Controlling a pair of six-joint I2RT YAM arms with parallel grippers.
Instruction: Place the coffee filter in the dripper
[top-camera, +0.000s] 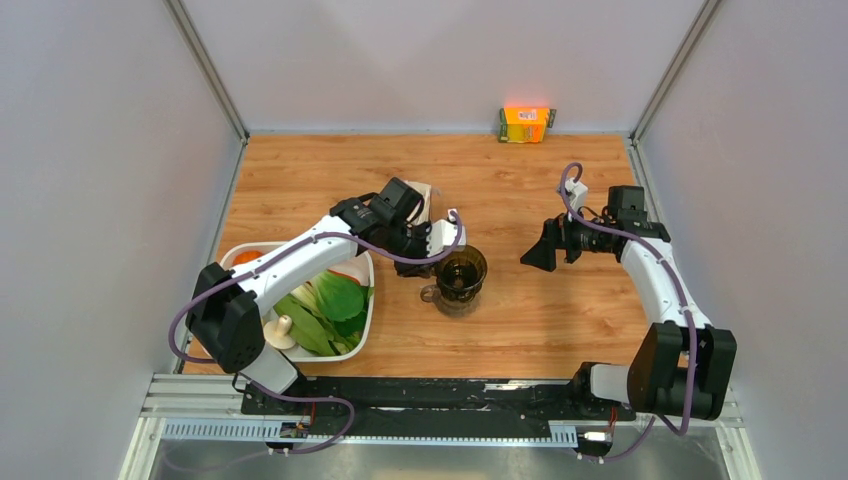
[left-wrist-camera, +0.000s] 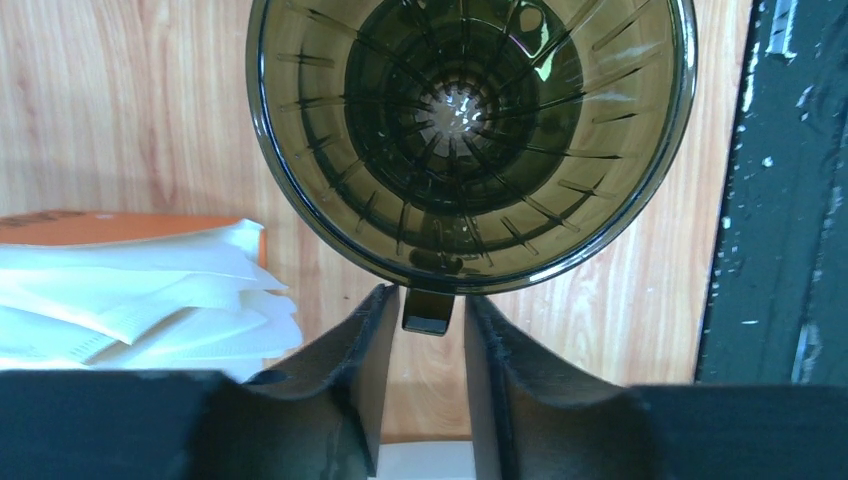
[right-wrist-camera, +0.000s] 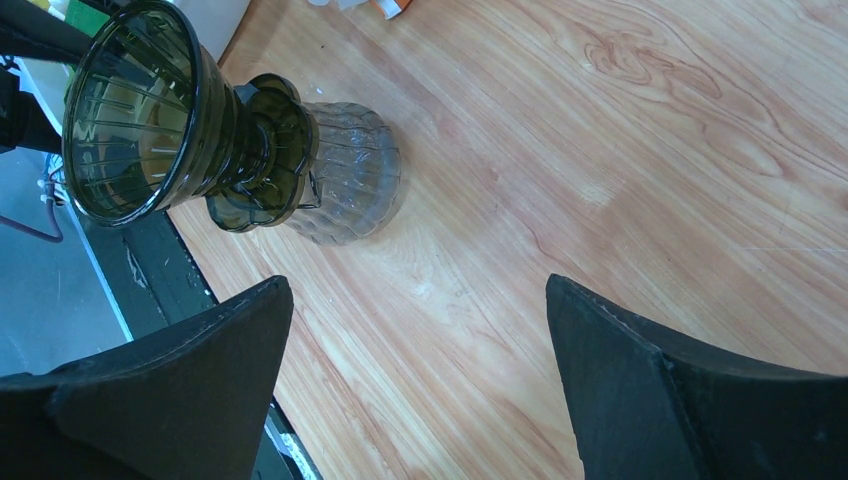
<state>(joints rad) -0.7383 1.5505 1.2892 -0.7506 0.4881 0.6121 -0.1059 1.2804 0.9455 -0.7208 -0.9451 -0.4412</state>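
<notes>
- Your left gripper (left-wrist-camera: 432, 300) sits at the rim of the dripper (left-wrist-camera: 470, 130). Its jaws are only slightly apart, and the dripper's small handle tab (left-wrist-camera: 428, 312) stands between the tips.
- In the left wrist view you can see a sliver of wood beside the tab, so the jaws look parted rather than clamped on it.
- The dripper stands upright on a clear glass jug (right-wrist-camera: 350, 185) near the middle of the wooden table (right-wrist-camera: 650, 150). Its ribbed inside shows bare down to the centre hole, so the filter is not in it yet.
- A pile of white folded papers (left-wrist-camera: 130, 290) lies over something orange, just beside the dripper on its far side. You cannot tell a single filter apart there.
- Your right gripper (right-wrist-camera: 417, 290) hangs over bare wood to the right of the dripper with its jaws spread wide, holding nothing.
- A white tray (top-camera: 232, 255) with leafy greens (top-camera: 330, 300) lies under your left arm.
</notes>
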